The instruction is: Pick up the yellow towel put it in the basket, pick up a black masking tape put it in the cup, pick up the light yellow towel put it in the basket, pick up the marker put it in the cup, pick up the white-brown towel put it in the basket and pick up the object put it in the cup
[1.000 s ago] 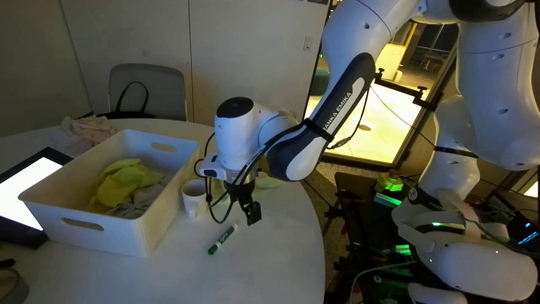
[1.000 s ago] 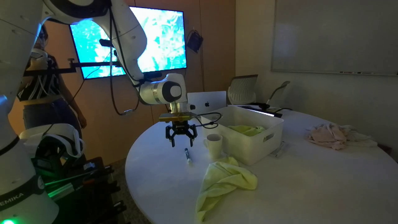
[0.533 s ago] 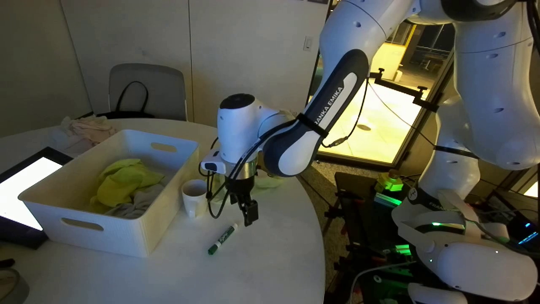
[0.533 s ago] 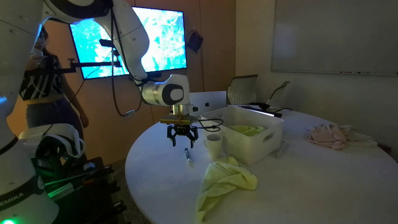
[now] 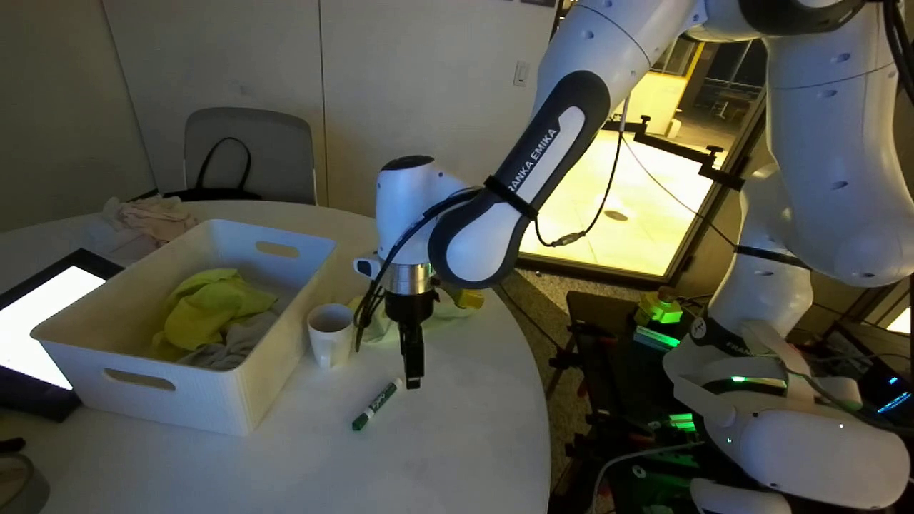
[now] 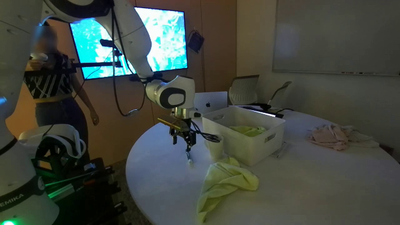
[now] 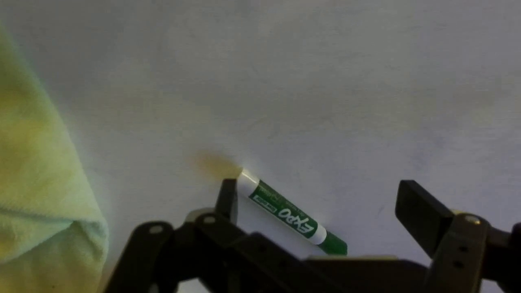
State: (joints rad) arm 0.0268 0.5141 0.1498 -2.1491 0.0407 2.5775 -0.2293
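Observation:
My gripper [image 5: 413, 380] is open and empty, pointing down just above the green-and-white marker [image 5: 377, 405]. In the wrist view the marker [image 7: 289, 211] lies slanted between the open fingers [image 7: 317, 187], its white end close beside the left finger. The white cup [image 5: 332, 350] stands upright next to the white basket [image 5: 164, 400]. The yellow towel [image 5: 207, 307] lies in the basket with a grey cloth [image 5: 235, 343]. The light yellow towel [image 6: 228, 181] lies crumpled on the table in front of the cup. No black tape is clearly seen; the cup's inside is mostly hidden.
A pinkish cloth with a white one [image 6: 331, 137] lies on the table beyond the basket. A lit screen [image 5: 50, 314] leans by the basket's side. A laptop [image 6: 211, 101] stands behind the basket. A dark, partly cut-off object [image 5: 21, 478] sits at the table's edge.
My gripper has turned about its vertical axis, staying open. The marker, cup, basket and towels have not moved.

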